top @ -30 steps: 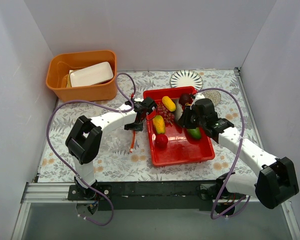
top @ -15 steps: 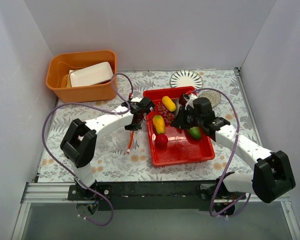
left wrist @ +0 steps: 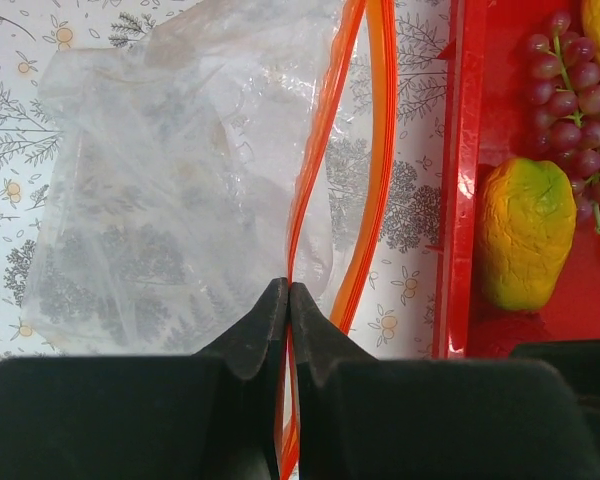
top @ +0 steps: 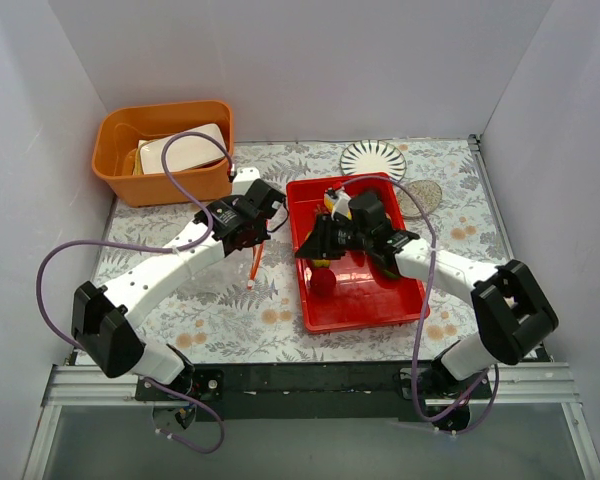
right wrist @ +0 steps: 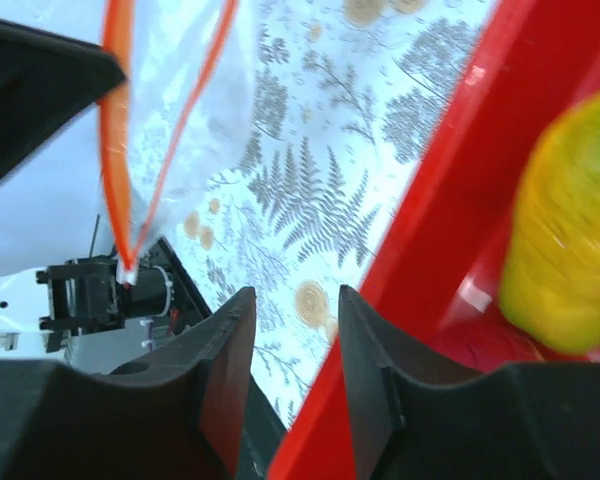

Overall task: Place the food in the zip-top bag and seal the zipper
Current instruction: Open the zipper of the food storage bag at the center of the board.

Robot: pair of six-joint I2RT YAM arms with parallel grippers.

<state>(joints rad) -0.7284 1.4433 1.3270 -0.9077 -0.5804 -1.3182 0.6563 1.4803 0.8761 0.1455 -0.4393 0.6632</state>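
Observation:
The clear zip-top bag [left wrist: 170,190] hangs over the flowered tablecloth, left of the red tray [left wrist: 458,200]. My left gripper [left wrist: 289,288] is shut on one lip of its orange zipper [left wrist: 378,150]; the other lip bows away, so the mouth gapes. From above, that left gripper [top: 252,237] holds the strip [top: 254,266] dangling. My right gripper [right wrist: 295,295] is open and holds nothing, over the tray's left wall [right wrist: 430,250] beside a yellow-green mango [right wrist: 570,250] and the red apple [right wrist: 490,345]. Grapes [left wrist: 575,110] and the mango [left wrist: 525,230] lie in the tray. From above, my right gripper [top: 314,247] hides part of the food.
An orange basin [top: 165,180] holding a white container [top: 185,150] stands at the back left. A striped plate [top: 373,157] lies behind the tray, and a speckled disc [top: 425,195] right of its back corner. White walls close in on three sides.
My left gripper shut on the zipper strip and pulled it up. My right gripper swept left across the tray to its left wall and opened wider.

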